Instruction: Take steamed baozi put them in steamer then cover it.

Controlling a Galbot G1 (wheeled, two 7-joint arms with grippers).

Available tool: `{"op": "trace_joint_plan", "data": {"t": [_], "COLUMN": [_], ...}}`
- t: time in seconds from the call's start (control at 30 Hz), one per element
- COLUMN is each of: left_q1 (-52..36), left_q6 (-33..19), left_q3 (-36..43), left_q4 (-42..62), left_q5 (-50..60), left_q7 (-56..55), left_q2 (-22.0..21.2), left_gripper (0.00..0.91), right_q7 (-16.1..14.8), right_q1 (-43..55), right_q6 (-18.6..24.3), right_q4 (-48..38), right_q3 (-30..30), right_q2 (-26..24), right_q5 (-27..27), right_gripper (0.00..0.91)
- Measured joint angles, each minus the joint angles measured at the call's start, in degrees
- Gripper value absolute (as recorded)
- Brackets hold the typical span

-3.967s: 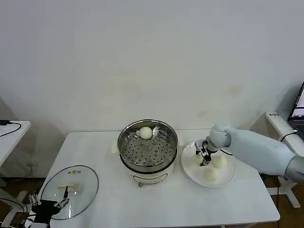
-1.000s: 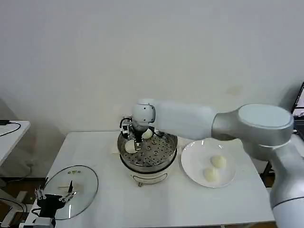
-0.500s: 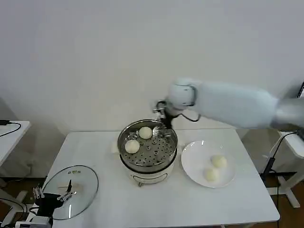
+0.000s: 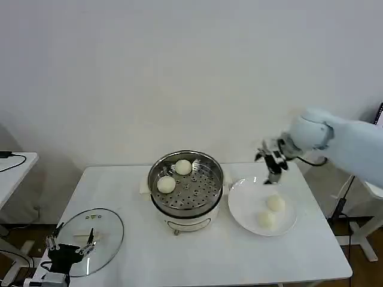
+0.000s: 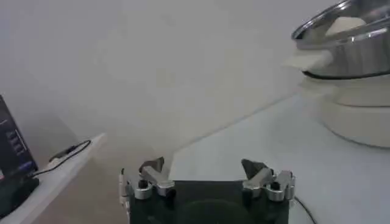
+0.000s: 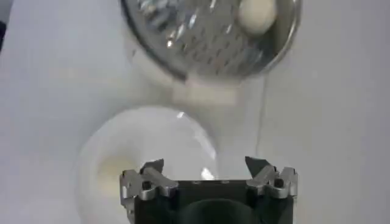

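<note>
Right claw (image 4: 274, 162) released above plate (image 4: 239, 206), two baozi (image 4: 167, 184) in steamer (image 4: 203, 206), left claw (image 4: 70, 248) released over cover (image 4: 108, 230)

Looks like a lab or test room, not a home kitchen. Bare white wall (image 4: 179, 72) behind a plain white table (image 4: 203, 251). Beyond the left gripper (image 4: 70, 250), a side desk (image 4: 15, 164) with a trailing cable (image 4: 12, 156). Past the right gripper (image 4: 274, 160), another stand (image 4: 350, 156) with cabling.
</note>
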Motion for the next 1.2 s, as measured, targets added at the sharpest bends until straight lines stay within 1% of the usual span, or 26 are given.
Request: {"op": "trace_joint_plan", "data": {"t": [0.27,0.5,0.8,1.2], "left_q1": [0.37,0.66,0.82,0.18], "left_q6": [0.04,0.03,-0.10,-0.19], "left_q3": [0.43,0.43,-0.40,-0.94], "left_q4": [0.63,0.83,1.57,2.76], "left_q5": [0.65,0.94,0.93,0.93], "left_q7": [0.05,0.05,0.05,0.03], "left_q2": [-0.09,-0.33,-0.42,-0.64], "left_gripper": [0.907,0.907,0.907,0.907], "right_q7": [-1.59,-1.83,-1.19,-0.95], "right_q1": [-11.73,-19.35,-24.87,-26.77], "right_q6": [1.65,2.09,2.15,2.36], "right_q4": [0.09,-1.34,-4.91,-10.44], "right_q3": [6.87,10.47,13.09,13.80], "right_q2": [-3.55,-3.83,-0.48,5.85], "right_q5": [-5.92,-8.54,-9.63,-10.48], "right_gripper": [0.907,0.907,0.907,0.907]}}
